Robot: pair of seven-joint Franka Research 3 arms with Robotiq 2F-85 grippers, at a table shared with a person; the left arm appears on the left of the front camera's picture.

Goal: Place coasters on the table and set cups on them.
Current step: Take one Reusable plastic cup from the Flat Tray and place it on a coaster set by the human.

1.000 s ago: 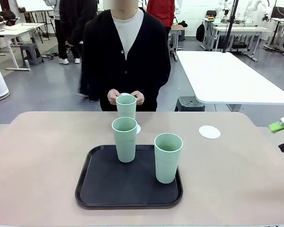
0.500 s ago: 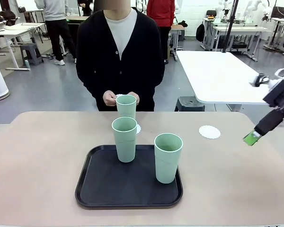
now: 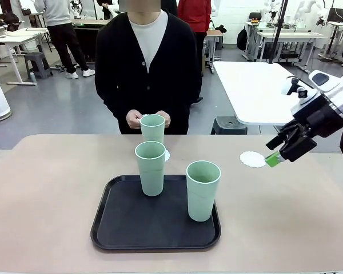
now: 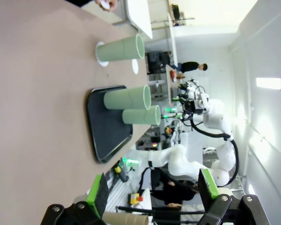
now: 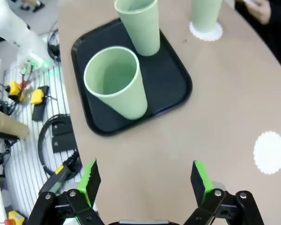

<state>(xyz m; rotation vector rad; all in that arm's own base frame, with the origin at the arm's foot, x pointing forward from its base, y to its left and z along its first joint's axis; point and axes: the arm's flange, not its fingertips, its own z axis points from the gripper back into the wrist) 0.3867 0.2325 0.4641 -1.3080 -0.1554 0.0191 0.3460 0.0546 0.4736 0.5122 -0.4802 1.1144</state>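
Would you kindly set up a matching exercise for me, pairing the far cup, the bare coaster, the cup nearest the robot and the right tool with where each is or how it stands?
Things:
1. far cup
2. bare coaster
3. nearest cup
4. right tool

Places or states:
A. open, above the table
B. standing on the black tray
C. standing on its own coaster on the table
D. lying flat with nothing on it

Pairs: 1-C, 2-D, 3-B, 4-A.
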